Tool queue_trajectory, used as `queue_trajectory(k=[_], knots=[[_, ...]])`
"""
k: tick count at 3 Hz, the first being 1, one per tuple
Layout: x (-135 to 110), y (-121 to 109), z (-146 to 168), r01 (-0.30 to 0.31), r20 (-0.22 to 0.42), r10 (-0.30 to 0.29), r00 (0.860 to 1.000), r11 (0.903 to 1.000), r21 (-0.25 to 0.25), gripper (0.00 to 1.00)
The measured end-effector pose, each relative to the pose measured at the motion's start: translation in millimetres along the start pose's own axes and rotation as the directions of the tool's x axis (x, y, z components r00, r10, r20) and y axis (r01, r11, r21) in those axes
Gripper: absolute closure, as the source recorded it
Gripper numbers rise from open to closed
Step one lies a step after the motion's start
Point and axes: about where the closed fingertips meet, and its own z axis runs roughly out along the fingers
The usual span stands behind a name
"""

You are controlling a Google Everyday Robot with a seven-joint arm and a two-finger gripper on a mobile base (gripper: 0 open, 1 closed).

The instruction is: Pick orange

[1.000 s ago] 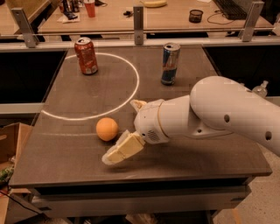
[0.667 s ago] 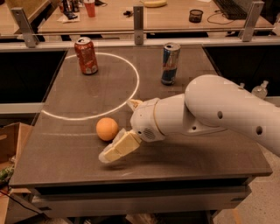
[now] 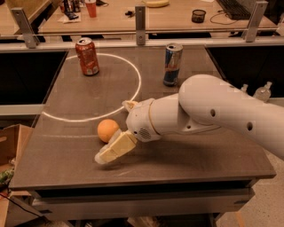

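The orange (image 3: 107, 129) is a small round fruit on the dark table (image 3: 80, 102), left of centre near the front. My gripper (image 3: 116, 133) comes in from the right on a thick white arm (image 3: 213, 111). It is open, and the orange lies at its mouth. The near cream finger (image 3: 114, 149) reaches past the orange on the front side, and the tip of the far finger (image 3: 129, 105) shows behind it. I cannot tell whether either finger touches the fruit.
A red-orange soda can (image 3: 87, 56) stands at the back left just inside a white circle line (image 3: 133, 73). A blue drinks can (image 3: 172, 64) stands at the back centre. A cardboard box (image 3: 11, 144) sits left of the table. A cluttered bench (image 3: 146, 11) runs behind.
The arm and gripper have shifted slightly left, bringing the fingers further alongside the orange. The orange and both cans have not moved.
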Motion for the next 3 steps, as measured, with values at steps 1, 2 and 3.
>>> queue_trajectory(k=[1,2,3], knots=[[-1.5,-0.8,5.4,-0.003,-0.005,0.003,1.0,1.0,-0.005,0.18],[-2.6,0.1,8.2,-0.003,-0.012,0.003,1.0,0.9999,-0.016,0.41],[-1.8,2.2,11.8,-0.003,-0.02,0.003,1.0,0.9995,-0.031,0.64]])
